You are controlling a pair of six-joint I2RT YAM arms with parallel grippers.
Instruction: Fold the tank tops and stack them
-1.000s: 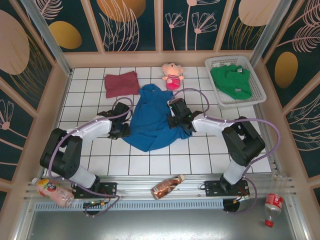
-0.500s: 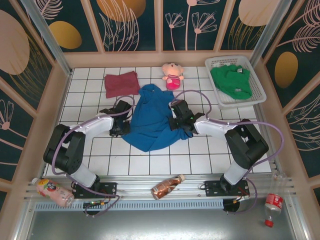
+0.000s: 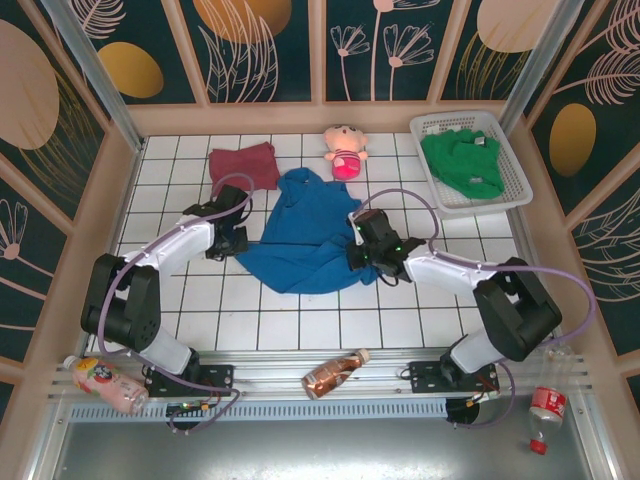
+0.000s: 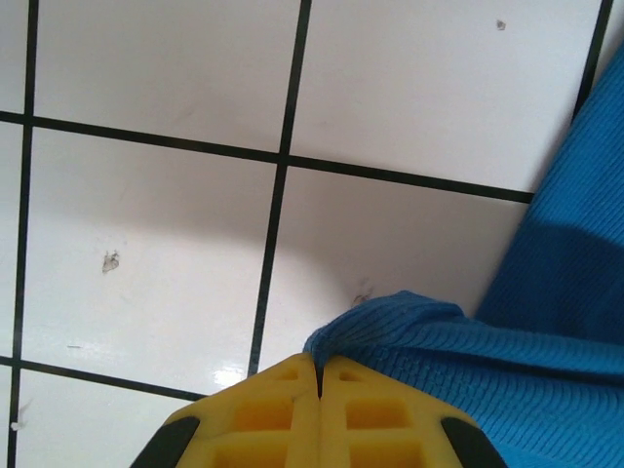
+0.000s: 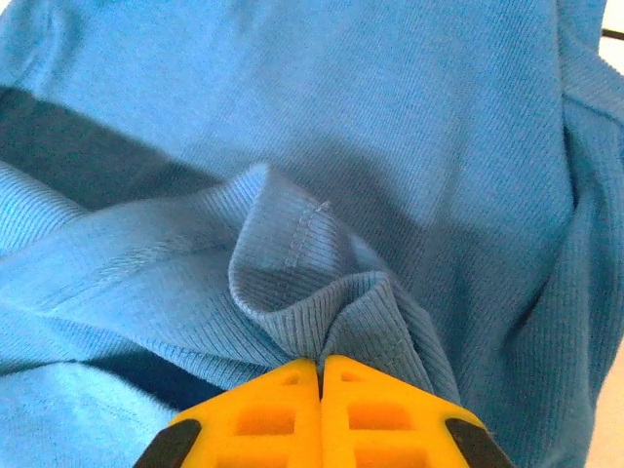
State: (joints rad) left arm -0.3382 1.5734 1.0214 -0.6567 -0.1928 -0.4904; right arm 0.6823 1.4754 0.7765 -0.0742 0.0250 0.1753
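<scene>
One white basket [image 3: 519, 172], far right; green tank top [image 3: 462, 160] bunched inside.

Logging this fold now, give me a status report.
Left tool and right tool shut on blue top. Maroon top aside; green top in basket. Doll behind, apart.

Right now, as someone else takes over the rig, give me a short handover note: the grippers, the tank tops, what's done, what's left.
Left gripper: shut on the left edge of the blue tank top.
Right gripper: shut on a bunched fold at that top's right side.
Blue top: spread but rumpled, mid-table between the arms.
Maroon tank top: lying flat at the far left, apparently folded.
Green tank top: crumpled in the white basket, far right.
Done: the maroon one at most.
Left: fold the blue, take out and fold the green, stack all three.
</scene>
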